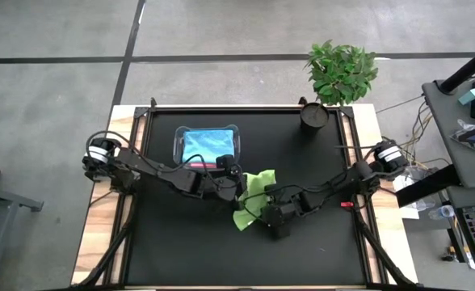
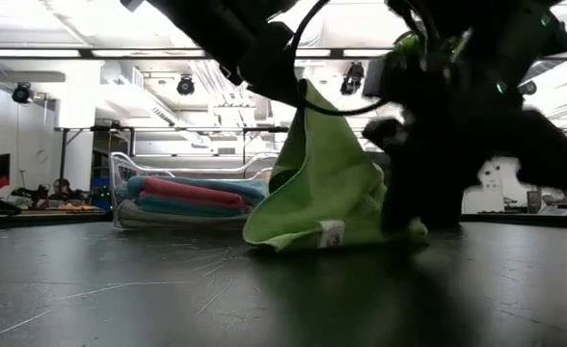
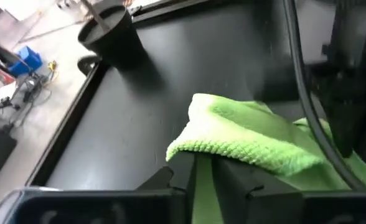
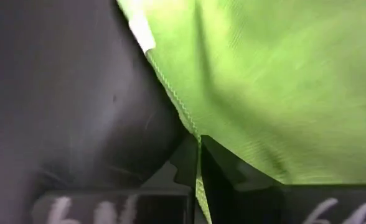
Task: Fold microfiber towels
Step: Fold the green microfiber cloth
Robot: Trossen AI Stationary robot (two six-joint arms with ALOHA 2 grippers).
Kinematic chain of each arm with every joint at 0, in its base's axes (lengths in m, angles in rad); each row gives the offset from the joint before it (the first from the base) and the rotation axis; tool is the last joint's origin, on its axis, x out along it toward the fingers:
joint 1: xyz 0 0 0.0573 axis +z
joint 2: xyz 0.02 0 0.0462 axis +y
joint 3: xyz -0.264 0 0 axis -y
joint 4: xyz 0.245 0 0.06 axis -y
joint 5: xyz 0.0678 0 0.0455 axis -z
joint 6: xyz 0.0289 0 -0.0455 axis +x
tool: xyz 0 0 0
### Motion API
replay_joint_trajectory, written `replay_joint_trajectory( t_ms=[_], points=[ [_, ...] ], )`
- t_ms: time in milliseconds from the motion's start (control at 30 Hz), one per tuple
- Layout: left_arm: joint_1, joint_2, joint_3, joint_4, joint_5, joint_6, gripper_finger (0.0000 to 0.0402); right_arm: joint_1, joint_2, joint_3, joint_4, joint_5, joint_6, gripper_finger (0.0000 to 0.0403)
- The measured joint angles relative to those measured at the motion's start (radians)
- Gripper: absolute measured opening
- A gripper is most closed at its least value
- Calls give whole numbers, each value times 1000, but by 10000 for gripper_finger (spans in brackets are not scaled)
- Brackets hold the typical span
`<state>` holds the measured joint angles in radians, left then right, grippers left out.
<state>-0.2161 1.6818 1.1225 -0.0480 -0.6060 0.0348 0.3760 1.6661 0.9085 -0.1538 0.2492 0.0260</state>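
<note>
The lime green towel (image 1: 254, 192) is at the table's middle, held by both grippers. In the low view the lime green towel (image 2: 327, 183) stands like a tent, its top raised and its lower edge with a white label (image 2: 332, 233) on the table. My left gripper (image 1: 239, 184) is shut on its raised part. My right gripper (image 1: 264, 212) is shut on it low, near the table. The clear tub (image 1: 208, 145) at the far left holds folded blue and pink towels (image 2: 187, 196). My left gripper pinches a fold of the green towel (image 3: 203, 158) between its two fingers, several layers bunched over the fingertips. That part is lifted clear, and the cloth hangs slack from it down to the table. My right gripper pinches the towel's hemmed edge (image 4: 192, 127) between its two fingers, close above the table. The cloth spreads slack away from the fingers; one layer or several, I cannot tell.
A dark pot (image 1: 313, 115) with a green plant (image 1: 341, 71) stands at the table's far right corner; the pot also shows in the left wrist view (image 3: 111, 31). The black mat (image 1: 181, 242) is bare toward the near edge.
</note>
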Motion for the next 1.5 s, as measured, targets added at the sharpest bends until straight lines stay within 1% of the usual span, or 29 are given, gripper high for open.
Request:
replay_joint_trajectory(
  t_ms=[167, 233, 333, 400, 500, 633, 700, 767, 833, 900, 967, 1033, 1067, 1100, 1200, 1233, 1267, 1333, 1400, 1500],
  points=[
    [0, -3, 0, -85, 1, -55, 96, 3, -124, 0, -4, -14, -4, 9],
    [-2, -3, 0, -146, 2, -60, 120, 3, -179, 0, -5, -21, -4, 9],
    [-3, -3, 0, -256, 14, -120, 148, 3, -271, 0, -4, -21, -2, 9],
    [-3, -9, -1, -341, 35, -187, 160, 3, -327, 0, -4, -20, -1, 9],
    [-5, -23, -1, -445, 101, -277, 170, 3, -393, 0, -2, -14, 3, 9],
    [-21, -43, -2, -539, 210, -325, 171, -1, -441, 0, 14, 39, 51, 9],
    [-41, -54, -3, -536, 254, -323, 171, -4, -442, 0, 31, 74, 95, 9],
    [-68, -66, -3, -472, 264, -314, 171, -9, -434, 0, 53, 100, 120, 9],
    [-96, -69, -4, -367, 261, -286, 171, -19, -417, 1, 99, 103, 135, 9],
    [-129, -69, -8, -246, 248, -226, 171, -36, -391, 1, 138, 102, 138, 9],
    [-158, -69, -16, -126, 213, -158, 171, -62, -363, 1, 188, 102, 138, 9],
    [-186, -69, -17, -83, 135, -124, 171, -100, -334, 8, 210, 112, 154, 9],
    [-200, -71, -17, -94, 64, -116, 171, -121, -319, 15, 215, 131, 174, 9],
    [-214, -73, -17, -111, -32, -114, 171, -142, -305, 18, 215, 154, 200, 9],
    [-255, -76, -28, -123, -346, -155, 171, -222, -253, 20, 211, 194, 274, 8],
    [-265, -76, -35, -117, -418, -195, 171, -245, -234, 20, 208, 195, 298, 8],
    [-269, -74, -43, -115, -454, -233, 171, -265, -214, 20, 206, 194, 314, 8],
    [-272, -70, -66, -116, -456, -284, 173, -293, -182, 20, 209, 185, 333, 8],
    [-267, -67, -99, -106, -423, -336, 180, -315, -152, 28, 210, 166, 351, 8],
    [-248, -66, -163, -43, -366, -389, 200, -330, -113, 52, 211, 161, 363, 8]
  ],
)
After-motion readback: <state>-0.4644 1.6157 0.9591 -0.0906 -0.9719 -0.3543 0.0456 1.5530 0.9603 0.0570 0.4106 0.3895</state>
